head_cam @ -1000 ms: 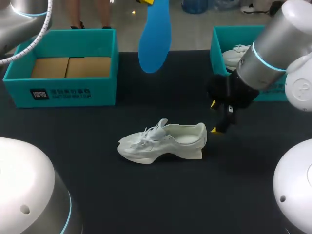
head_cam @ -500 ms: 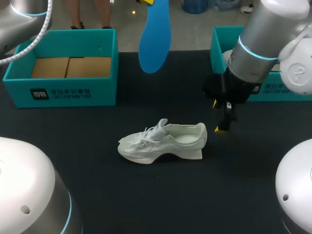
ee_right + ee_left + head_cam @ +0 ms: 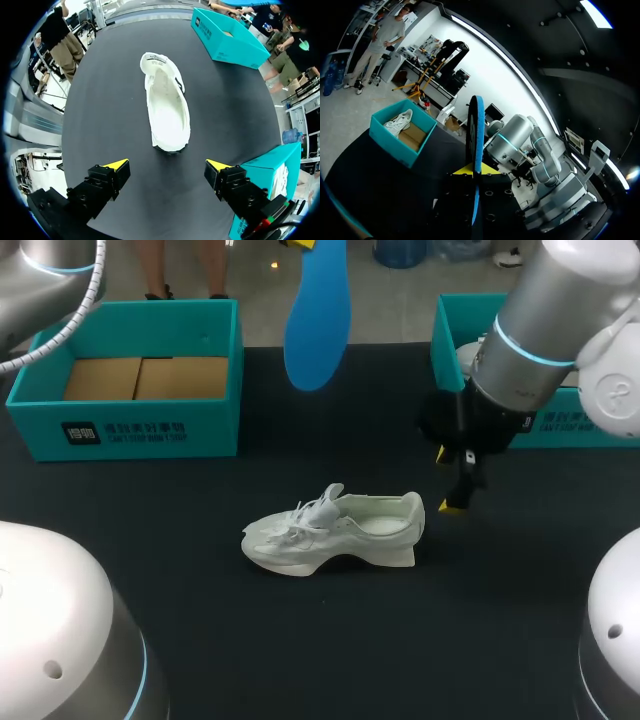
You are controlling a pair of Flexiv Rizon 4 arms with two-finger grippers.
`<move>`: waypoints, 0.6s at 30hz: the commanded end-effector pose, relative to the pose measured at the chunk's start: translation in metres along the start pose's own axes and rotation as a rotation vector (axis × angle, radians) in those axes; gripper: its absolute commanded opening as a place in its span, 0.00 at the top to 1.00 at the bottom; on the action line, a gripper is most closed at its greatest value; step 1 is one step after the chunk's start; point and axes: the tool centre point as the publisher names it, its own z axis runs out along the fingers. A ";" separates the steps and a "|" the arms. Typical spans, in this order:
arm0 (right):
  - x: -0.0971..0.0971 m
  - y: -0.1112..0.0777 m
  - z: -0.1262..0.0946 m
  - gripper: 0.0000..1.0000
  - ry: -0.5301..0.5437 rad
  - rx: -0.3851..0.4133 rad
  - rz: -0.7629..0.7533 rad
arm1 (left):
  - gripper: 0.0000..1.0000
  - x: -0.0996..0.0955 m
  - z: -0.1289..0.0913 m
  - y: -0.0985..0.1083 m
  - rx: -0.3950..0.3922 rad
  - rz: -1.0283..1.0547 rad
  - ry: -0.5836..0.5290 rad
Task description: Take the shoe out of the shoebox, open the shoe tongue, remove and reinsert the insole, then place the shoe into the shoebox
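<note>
A white shoe [image 3: 335, 531] lies upright in the middle of the black table, toe to the left, its inside showing bare [image 3: 167, 112]. A blue insole [image 3: 317, 315] hangs high over the table's far middle, pinched at its top by my left gripper [image 3: 475, 170], whose yellow tips press it from both sides. My right gripper [image 3: 450, 480] hovers open just right of the shoe's heel; in the right wrist view its fingertips [image 3: 116, 164] stand wide apart with the heel just ahead of the right gripper [image 3: 167, 165]. An open teal shoebox [image 3: 130, 375] sits at the back left.
A second teal box [image 3: 455, 335] at the back right holds another white shoe [image 3: 480, 352], close behind my right arm. The left box shows only brown cardboard [image 3: 140, 378] inside. Bare black table [image 3: 350, 640] lies in front of the shoe.
My right arm shifted slightly left and back early in the second, then held still. The insole, left gripper and shoe stayed put.
</note>
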 end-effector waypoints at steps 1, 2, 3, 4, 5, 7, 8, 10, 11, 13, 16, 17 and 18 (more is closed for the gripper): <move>0.001 -0.001 -0.001 0.00 -0.003 0.000 0.000 | 1.00 -0.004 -0.003 0.000 0.001 -0.016 0.005; 0.001 -0.001 -0.001 0.00 -0.003 0.000 0.000 | 1.00 -0.004 -0.003 -0.001 0.000 -0.017 0.004; 0.001 -0.001 -0.001 0.00 -0.003 0.000 0.000 | 1.00 -0.005 -0.004 -0.001 0.001 -0.019 0.001; 0.001 -0.001 -0.001 0.00 -0.003 0.000 0.000 | 1.00 -0.005 -0.004 -0.001 0.001 -0.019 0.001; 0.001 -0.001 -0.001 0.00 -0.003 0.000 0.000 | 1.00 -0.005 -0.004 -0.001 0.001 -0.019 0.001; 0.001 -0.001 -0.001 0.00 -0.003 0.000 0.000 | 1.00 -0.005 -0.004 -0.001 0.001 -0.019 0.001; 0.001 -0.001 -0.001 0.00 -0.003 0.000 0.000 | 1.00 -0.005 -0.004 -0.001 0.001 -0.019 0.001; 0.001 -0.001 -0.001 0.00 -0.003 0.000 0.000 | 1.00 -0.005 -0.004 -0.001 0.001 -0.019 0.001; 0.001 -0.001 -0.001 0.00 -0.003 0.000 0.000 | 1.00 -0.005 -0.004 -0.001 0.001 -0.019 0.001; 0.001 -0.001 -0.001 0.00 -0.003 0.000 0.000 | 1.00 -0.005 -0.004 -0.001 0.001 -0.019 0.001; 0.001 -0.001 -0.001 0.00 -0.003 0.000 0.000 | 1.00 -0.005 -0.004 -0.001 0.001 -0.019 0.001; 0.001 -0.001 -0.001 0.00 -0.003 0.000 0.000 | 1.00 -0.005 -0.004 -0.001 0.001 -0.019 0.001; 0.001 -0.001 -0.001 0.00 -0.003 0.000 0.000 | 1.00 -0.005 -0.004 -0.001 0.001 -0.019 0.001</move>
